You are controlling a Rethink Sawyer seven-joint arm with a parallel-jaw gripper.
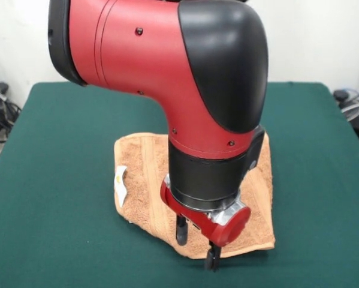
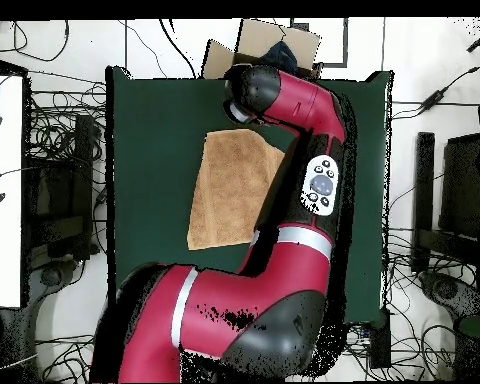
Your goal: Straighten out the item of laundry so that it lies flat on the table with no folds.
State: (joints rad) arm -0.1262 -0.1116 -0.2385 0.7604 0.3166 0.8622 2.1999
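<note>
1. Towel (image 1: 143, 180): tan-orange, lay mid-table (image 1: 53, 180); white label (image 1: 120, 182) with yellow print, unreadable, on one edge.
2. Gripper (image 1: 197, 243): fingers wide apart, empty, at the towel's near edge.
3. Arm (image 1: 185, 72): hid much of the towel.

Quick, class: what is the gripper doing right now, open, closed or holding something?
Gripper: open, holding nothing, fingers apart at the towel's near edge.

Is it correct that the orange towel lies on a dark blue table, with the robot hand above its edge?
Not quite: the table is dark green, not blue, as the front view shows. The rest holds: the orange towel lies on it, with the hand above its edge.
</note>
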